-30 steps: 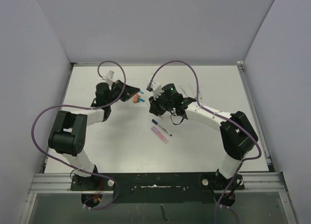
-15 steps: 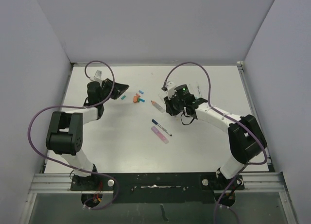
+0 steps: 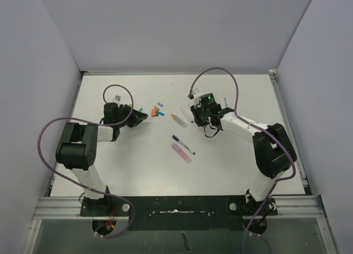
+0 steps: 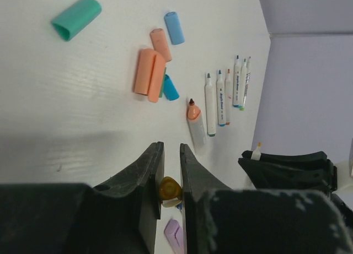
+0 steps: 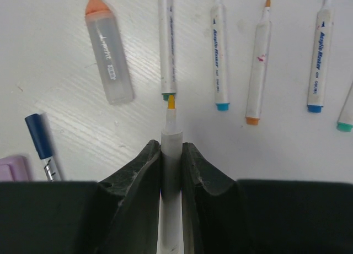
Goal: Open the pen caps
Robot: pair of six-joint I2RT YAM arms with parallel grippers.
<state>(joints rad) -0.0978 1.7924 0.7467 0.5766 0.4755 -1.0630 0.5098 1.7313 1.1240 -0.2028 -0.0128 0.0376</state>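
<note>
You have the left end effector (image 4: 170, 150) closed on a yellow cap (image 4: 170, 190), which sits deep between its two fingers. It hangs over the table (image 3: 110, 155), well to the left-arm side of the highlighter (image 4: 196, 123).

Your right end effector (image 5: 171, 146) is clamped on a pale pen (image 5: 170, 131) with a bare yellow tip. That pen points away from the arm bases. It is on the right-arm side of the highlighter and near it, with its tip just short of the row of pens (image 5: 219, 50).

The row of pens lies flat and uncapped on the right-arm side of the highlighter, roughly parallel to it.

The loose caps all lie on the highlighter's left-arm side:
- The teal cap (image 4: 170, 87) is the closest to it.
- Two orange caps (image 4: 149, 71) come next. The larger one is just beside the teal cap, though you cannot tell whether they touch.
- A blue cap (image 4: 174, 27) lies a little beyond the orange ones.
- A green cap (image 4: 77, 17) is the farthest from the highlighter and apart from the rest.

Nearer the arm bases than the highlighter, a thin pen with a dark blue cap (image 3: 175, 137) still on it lies flat. A purple piece (image 3: 181, 152) sits just beside it.
</note>
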